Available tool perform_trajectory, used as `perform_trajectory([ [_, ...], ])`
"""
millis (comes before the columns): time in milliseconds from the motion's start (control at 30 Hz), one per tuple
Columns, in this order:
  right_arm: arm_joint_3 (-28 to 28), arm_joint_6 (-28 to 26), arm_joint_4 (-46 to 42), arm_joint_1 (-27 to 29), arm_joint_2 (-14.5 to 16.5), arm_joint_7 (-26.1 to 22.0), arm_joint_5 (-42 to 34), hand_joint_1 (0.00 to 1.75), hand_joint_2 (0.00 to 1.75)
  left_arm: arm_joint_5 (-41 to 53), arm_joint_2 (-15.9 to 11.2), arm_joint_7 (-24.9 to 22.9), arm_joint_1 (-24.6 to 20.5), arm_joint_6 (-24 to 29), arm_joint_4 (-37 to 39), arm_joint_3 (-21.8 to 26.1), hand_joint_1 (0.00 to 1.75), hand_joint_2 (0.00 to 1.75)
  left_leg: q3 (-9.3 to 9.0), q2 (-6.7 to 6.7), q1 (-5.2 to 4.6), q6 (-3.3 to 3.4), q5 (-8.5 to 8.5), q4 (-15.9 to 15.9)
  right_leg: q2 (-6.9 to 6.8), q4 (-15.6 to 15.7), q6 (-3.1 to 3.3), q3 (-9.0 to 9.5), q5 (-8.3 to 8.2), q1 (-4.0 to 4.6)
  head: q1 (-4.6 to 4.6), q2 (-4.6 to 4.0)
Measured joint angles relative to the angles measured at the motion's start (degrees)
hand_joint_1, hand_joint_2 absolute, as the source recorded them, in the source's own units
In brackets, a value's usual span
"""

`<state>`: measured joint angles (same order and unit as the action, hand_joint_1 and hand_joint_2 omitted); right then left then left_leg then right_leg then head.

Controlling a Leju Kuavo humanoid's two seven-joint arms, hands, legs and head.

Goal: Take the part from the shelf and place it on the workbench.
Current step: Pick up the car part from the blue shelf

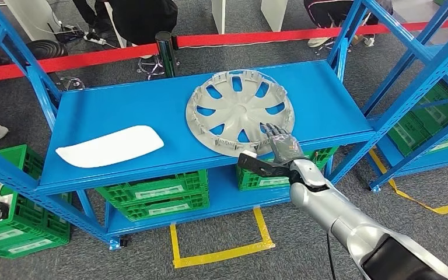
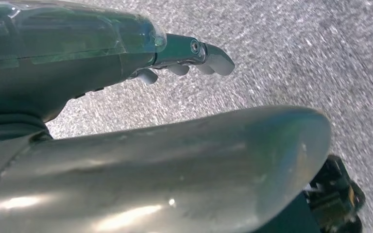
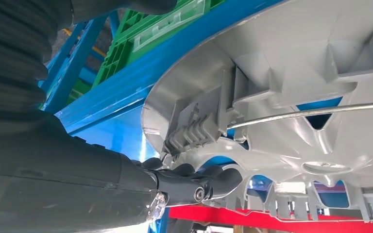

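My right hand (image 1: 281, 142) has fingers laid over the near rim of the grey plastic spoked wheel cover (image 1: 240, 112) on the blue metal shelf (image 1: 122, 111), ready to grip it, not clenched yet.

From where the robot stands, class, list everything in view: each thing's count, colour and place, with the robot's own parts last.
Wheel cover: one, grey, inner side up on the top shelf, near its front edge.
Flat panel: one, white, same shelf, apart to the left.
Shelving racks: two, blue.
Crates: several, green, on lower shelves and floor.
Barrier: one, red, behind.
Floor tape: yellow.
Right hand: at the cover's near rim.
Left hand: over grey carpet.
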<state>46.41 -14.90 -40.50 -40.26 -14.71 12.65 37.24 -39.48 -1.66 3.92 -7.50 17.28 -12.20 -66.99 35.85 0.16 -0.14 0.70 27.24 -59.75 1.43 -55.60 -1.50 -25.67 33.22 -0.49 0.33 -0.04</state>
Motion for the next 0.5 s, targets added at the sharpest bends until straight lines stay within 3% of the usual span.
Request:
perform_trajectory([
  [500,0.56,-1.62,-6.39,-0.42,0.04,0.81,-0.46,0.0,1.75,0.36,0.0,2.08,0.06,-1.4,0.0,0.0,0.0,0.0,0.02,-0.1,-0.48,0.33,0.21,-0.17,0.0,0.14,-0.35,0.0,0.0,-0.43,-0.08,0.0],
])
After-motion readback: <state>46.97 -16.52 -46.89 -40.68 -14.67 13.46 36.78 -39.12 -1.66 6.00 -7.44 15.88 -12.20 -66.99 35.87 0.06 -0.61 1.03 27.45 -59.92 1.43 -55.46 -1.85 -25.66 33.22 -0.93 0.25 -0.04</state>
